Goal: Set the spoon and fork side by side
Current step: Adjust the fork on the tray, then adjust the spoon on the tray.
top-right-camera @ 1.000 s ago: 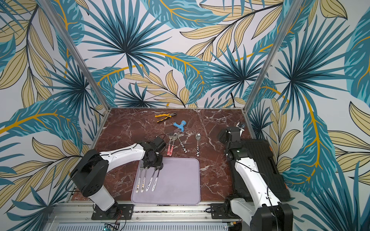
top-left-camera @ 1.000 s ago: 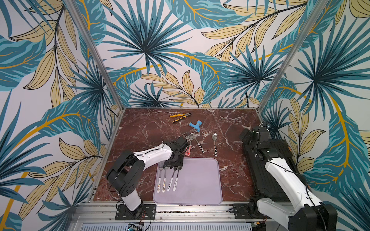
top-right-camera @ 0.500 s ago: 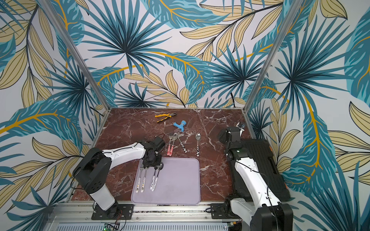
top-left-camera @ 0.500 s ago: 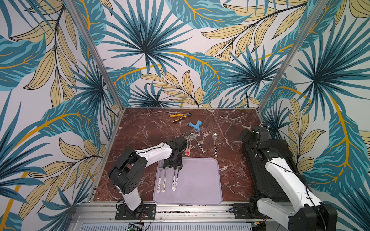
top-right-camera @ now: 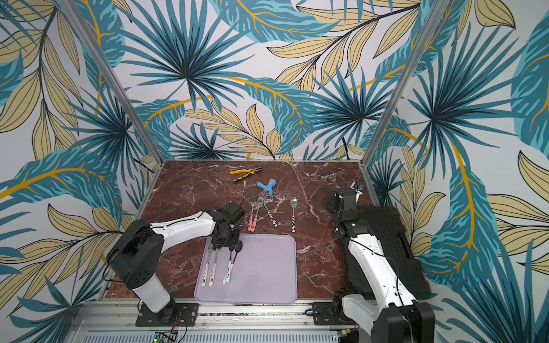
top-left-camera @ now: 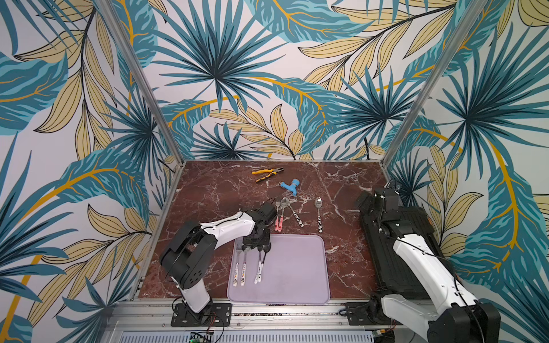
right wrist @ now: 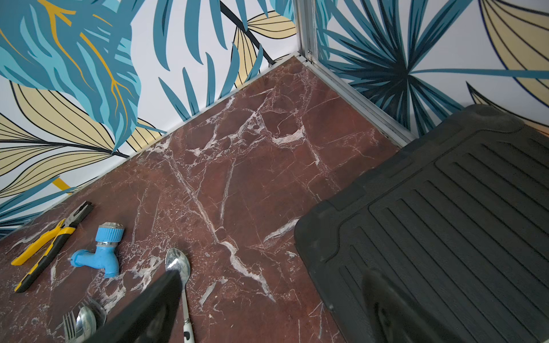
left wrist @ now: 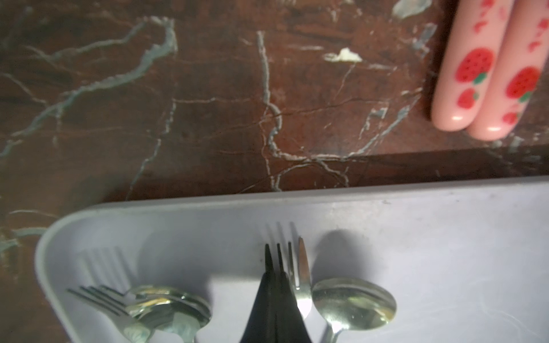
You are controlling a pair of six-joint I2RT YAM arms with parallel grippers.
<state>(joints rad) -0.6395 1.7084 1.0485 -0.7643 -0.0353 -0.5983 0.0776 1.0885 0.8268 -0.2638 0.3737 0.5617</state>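
Left gripper (left wrist: 274, 285): jaws pressed shut with no visible hold on anything, tip over the fork (left wrist: 300, 288) and hiding some tines, contact not discernible. The fork lay on the tray (top-left-camera: 297, 267) just beside the spoon (left wrist: 353, 303); handles were cut off in the left wrist view, and the fork's head was partly hidden under the gripper in both top views. Right gripper (right wrist: 267, 308): fingers spread wide, holding nothing, only partly in frame, well apart from the tray.
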